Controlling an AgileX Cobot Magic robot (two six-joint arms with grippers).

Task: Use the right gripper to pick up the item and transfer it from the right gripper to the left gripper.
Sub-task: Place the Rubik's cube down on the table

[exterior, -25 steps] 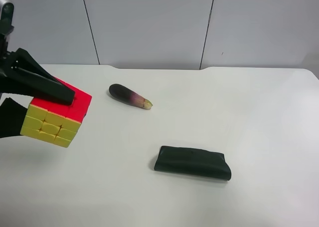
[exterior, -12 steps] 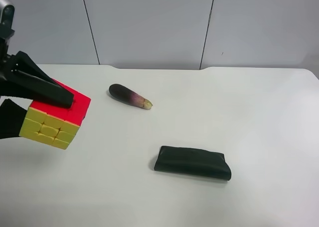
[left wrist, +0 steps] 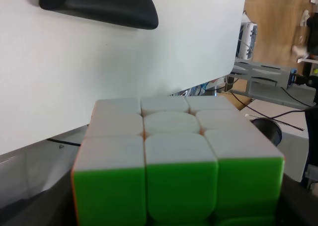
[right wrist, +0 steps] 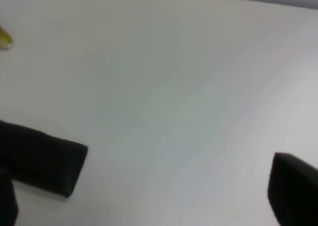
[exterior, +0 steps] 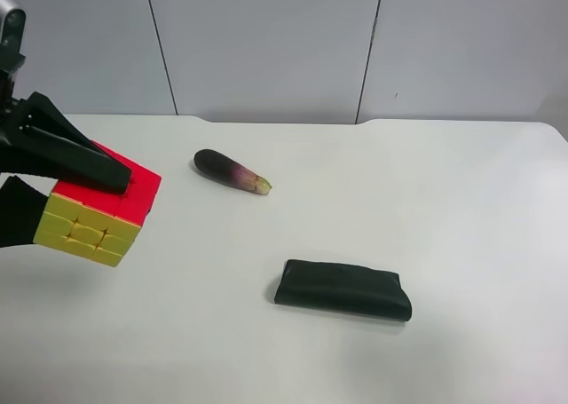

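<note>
Exterior high view: small twisty puzzle cube with square tiles (exterior: 93,213) sits at the view's far left, clamped in the left pincer (exterior: 80,200). One long flat black wedge finger (exterior: 89,164) lies across the red top face. The other black finger shows low at the frame edge beside the yellow face. The pincer is clenched on the cube. The cube is tilted, one corner pointing down, and looks lifted off the white counter (exterior: 426,200). Left wrist view confirms this arm has it: the cube fills the lower frame, white face and green face toward the lens, counter far behind. Dark purple eggplant (exterior: 231,171) lies on the counter near the cube but apart from it, pale stem end pointing toward the view's right. Flat black pouch (exterior: 343,289) lies well apart from both, nearer the front edge, about mid-counter. Right pincer (right wrist: 149,191) does not show in the exterior high view. The right wrist view is blurred: two black fingers sit at opposite frame edges, spread wide, with mostly bare counter between them, so it is released and grasps nothing. One end of the pouch shows just beside one of those fingers in that view; contact is unclear. Grey wall panels (exterior: 266,40) stand behind the counter.
</note>
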